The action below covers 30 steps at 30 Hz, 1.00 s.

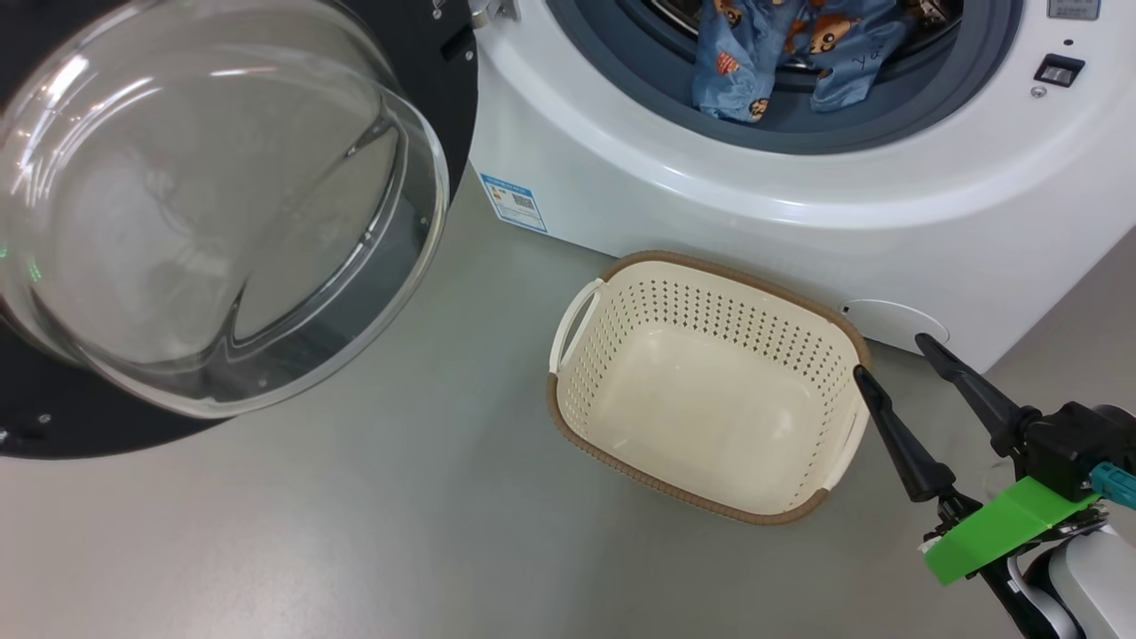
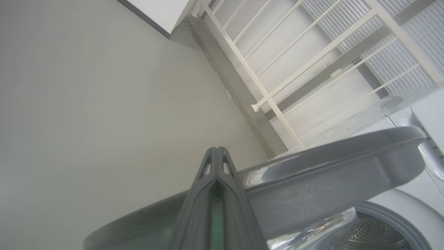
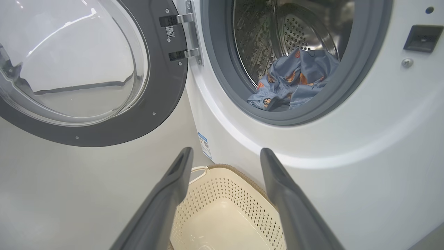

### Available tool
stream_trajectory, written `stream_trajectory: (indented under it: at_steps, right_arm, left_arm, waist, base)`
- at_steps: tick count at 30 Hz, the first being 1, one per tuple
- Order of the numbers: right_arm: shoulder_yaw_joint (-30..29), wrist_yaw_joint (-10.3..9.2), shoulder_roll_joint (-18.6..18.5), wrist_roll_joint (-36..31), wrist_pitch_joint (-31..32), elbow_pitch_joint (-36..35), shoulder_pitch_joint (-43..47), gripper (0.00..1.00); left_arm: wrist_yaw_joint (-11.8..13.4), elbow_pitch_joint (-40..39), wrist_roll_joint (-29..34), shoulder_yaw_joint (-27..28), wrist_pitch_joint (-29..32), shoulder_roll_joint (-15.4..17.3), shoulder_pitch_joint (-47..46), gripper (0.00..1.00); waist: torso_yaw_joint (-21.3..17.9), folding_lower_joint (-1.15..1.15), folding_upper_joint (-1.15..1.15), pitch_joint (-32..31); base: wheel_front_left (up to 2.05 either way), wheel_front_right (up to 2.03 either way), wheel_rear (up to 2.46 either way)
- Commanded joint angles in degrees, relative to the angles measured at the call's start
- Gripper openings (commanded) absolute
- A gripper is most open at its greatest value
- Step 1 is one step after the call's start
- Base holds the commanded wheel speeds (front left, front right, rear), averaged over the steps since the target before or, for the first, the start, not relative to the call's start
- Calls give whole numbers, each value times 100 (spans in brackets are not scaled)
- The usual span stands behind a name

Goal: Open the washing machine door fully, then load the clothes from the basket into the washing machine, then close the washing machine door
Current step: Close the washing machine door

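Head view: showed washing machine door (image 1: 213,204) swung open at left, blue printed garment (image 1: 772,53) lying in mouth of washing machine (image 1: 710,213), basket (image 1: 710,266) on floor (image 1: 355,532) before it, right gripper (image 1: 891,356) spread open beside basket; left gripper (image 2: 216,152) closed, near door edge.

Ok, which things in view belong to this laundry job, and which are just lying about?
Job: washing machine, washing machine door, blue printed garment at the drum mouth, empty basket, open right gripper.
Lying about: white metal frame by the wall, grey floor.

Right tool (image 1: 891,356): long black tapered fingers (image 1: 901,439), green plate (image 1: 1003,528), teal connector (image 1: 1116,484), white forearm (image 1: 1087,577).
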Motion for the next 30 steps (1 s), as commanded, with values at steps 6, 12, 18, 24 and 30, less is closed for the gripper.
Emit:
stream_trajectory:
  at_steps: [6, 12, 18, 24, 30]
  right_arm:
    - [84, 31, -36, 113, -46, -92, -87, 100]
    - [66, 31, 32, 104, -46, -73, -73, 100]
    - [45, 31, 72, 107, -46, -60, -39, 100]
    - [32, 31, 111, 92, -46, -44, 21, 100]
    - [35, 31, 156, 89, -46, -30, 67, 100]
  left_arm:
    - [-4, -281, -199, -44, 549, 377, 64, 0]
    - [-4, -567, -380, -191, 1097, 413, 251, 0]
    - [-4, -788, -516, -264, 1498, 462, 386, 0]
    - [-4, -1088, -667, -347, 1949, 484, 542, 0]
    - [-4, -1420, -736, -456, 2391, 553, 721, 0]
  waist:
    - [14, 0, 0, -104]
    - [26, 0, 0, -214]
    - [36, 0, 0, -313]
    - [72, 0, 0, -422]
    - [98, 0, 0, -548]
  base:
    - [0, 0, 0]
    - [0, 0, 0]
    - [0, 0, 0]
    - [0, 0, 0]
    - [0, 0, 0]
